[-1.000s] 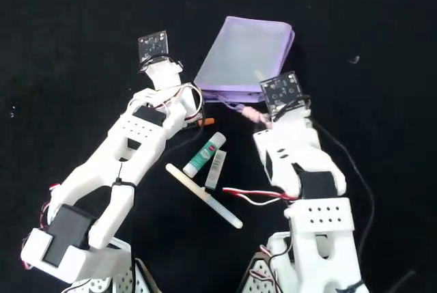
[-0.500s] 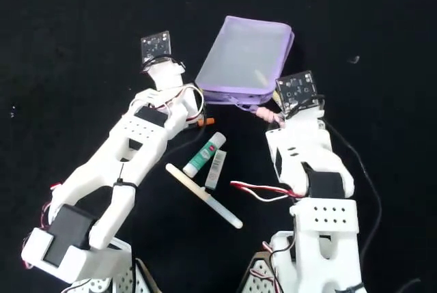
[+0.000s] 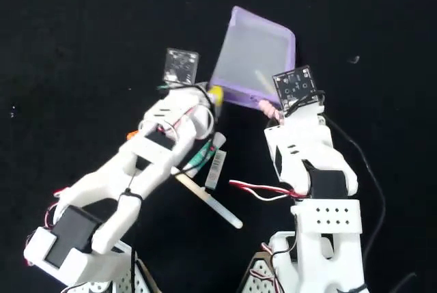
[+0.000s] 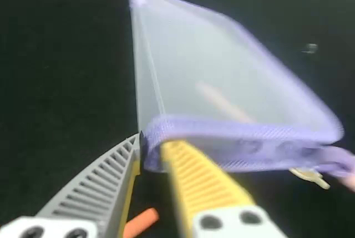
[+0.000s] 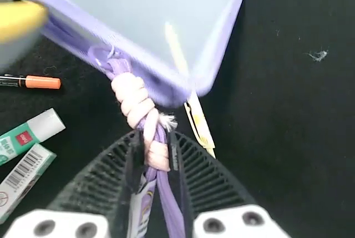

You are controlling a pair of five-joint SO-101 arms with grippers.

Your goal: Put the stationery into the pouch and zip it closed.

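One pouch (image 3: pixel 256 54), near corner between open fingers of left claw (image 4: pixel 150 157), pull cord (image 5: pixel 136 102) clamped in right claw (image 5: pixel 152 138). Loose on tabletop (image 3: pixel 68 47) between and behind the claws: one orange-capped marker (image 5: pixel 33 81), one glue stick (image 5: pixel 30 130), one barcoded tube (image 5: pixel 25 180), one white pen (image 3: pixel 212 201).

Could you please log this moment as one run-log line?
left gripper: opening at pouch | right gripper: shut on zipper cord | glue stick, pen: outside pouch

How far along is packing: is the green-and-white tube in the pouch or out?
Out. The green-and-white tube lies on the black table, apart from the pouch.
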